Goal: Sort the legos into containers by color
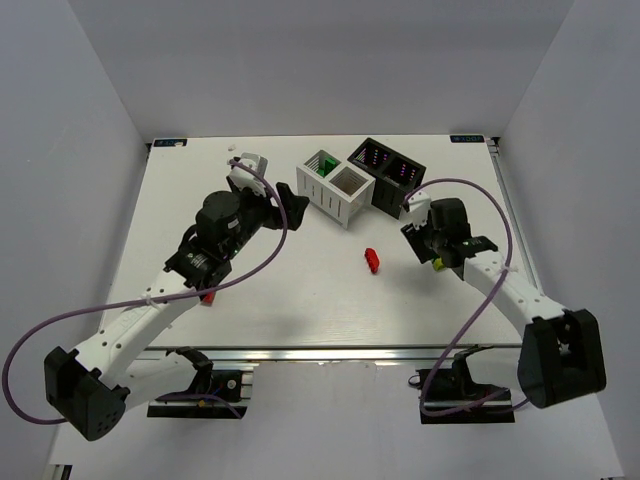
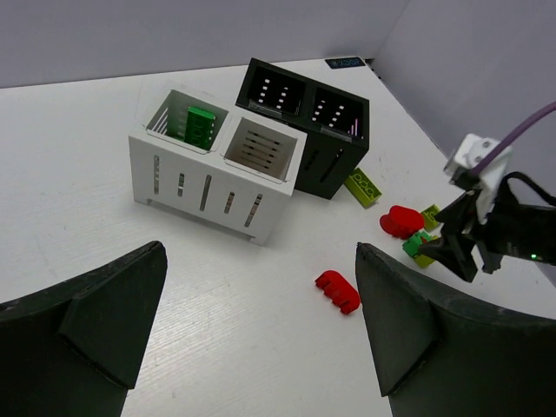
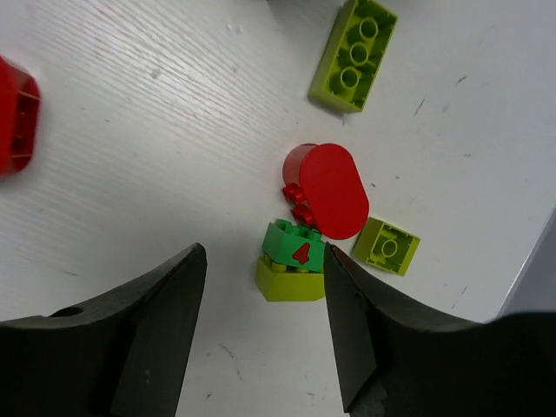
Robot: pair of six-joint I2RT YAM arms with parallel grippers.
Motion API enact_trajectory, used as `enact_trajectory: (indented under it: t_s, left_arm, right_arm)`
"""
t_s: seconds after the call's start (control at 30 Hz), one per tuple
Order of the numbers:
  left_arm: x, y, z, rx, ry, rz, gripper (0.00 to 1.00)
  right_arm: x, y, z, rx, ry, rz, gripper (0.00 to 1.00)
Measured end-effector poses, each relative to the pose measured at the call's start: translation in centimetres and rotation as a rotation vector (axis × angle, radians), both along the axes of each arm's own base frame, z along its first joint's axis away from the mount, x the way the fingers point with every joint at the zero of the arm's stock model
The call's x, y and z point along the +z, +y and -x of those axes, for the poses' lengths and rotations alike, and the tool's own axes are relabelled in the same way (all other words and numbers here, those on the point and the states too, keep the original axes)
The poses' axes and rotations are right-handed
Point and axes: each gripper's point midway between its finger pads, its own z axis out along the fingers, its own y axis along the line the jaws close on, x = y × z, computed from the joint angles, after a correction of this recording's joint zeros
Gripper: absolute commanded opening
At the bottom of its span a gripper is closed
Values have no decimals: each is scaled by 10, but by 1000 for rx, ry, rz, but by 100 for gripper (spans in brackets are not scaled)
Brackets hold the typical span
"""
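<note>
The white bin (image 1: 335, 187) and the black bin (image 1: 390, 170) stand together at the back. A dark green brick (image 2: 198, 124) stands in the white bin's left cell. A red brick (image 2: 337, 291) lies alone mid-table. My left gripper (image 2: 261, 321) hovers open in front of the white bin, holding nothing. My right gripper (image 3: 265, 287) is open over a cluster. Between its fingers sits a green brick marked 4 (image 3: 300, 248) stacked on a yellow-green brick (image 3: 291, 285); the right finger is at the stack's side, the left one apart. A red rounded brick (image 3: 334, 191) lies just beyond.
A long yellow-green brick (image 3: 354, 54) lies near the black bin, and a small yellow-green one (image 3: 387, 246) lies right of the cluster. Another red brick (image 1: 208, 295) peeks from under the left arm. The table's right edge (image 3: 530, 261) is close to the cluster.
</note>
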Motion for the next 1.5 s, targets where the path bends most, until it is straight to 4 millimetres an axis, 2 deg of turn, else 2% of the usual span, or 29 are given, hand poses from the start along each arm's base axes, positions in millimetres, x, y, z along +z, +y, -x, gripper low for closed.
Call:
enact_trajectory:
  t_s: [0.07, 0.17, 0.37, 0.67, 1.07, 1.5]
  left_arm:
    - [2, 0, 1, 0, -6, 4, 98]
    - [1, 0, 1, 0, -1, 2, 98]
    - [0, 0, 1, -3, 0, 1, 98]
    - [0, 0, 1, -3, 1, 0, 98]
    - [-4, -1, -1, -4, 7, -13, 98]
    - [-4, -1, -1, -4, 6, -14, 98]
  right_arm:
    - [-15, -8, -1, -27, 38, 41, 69]
    - [-32, -19, -2, -62, 85, 91, 72]
    - [-48, -40, -2, -134, 137, 117, 69]
    - [-64, -46, 0, -151, 211, 117, 63]
    - [-74, -47, 1, -152, 245, 124, 60]
    - [-74, -46, -6, -152, 226, 117, 59]
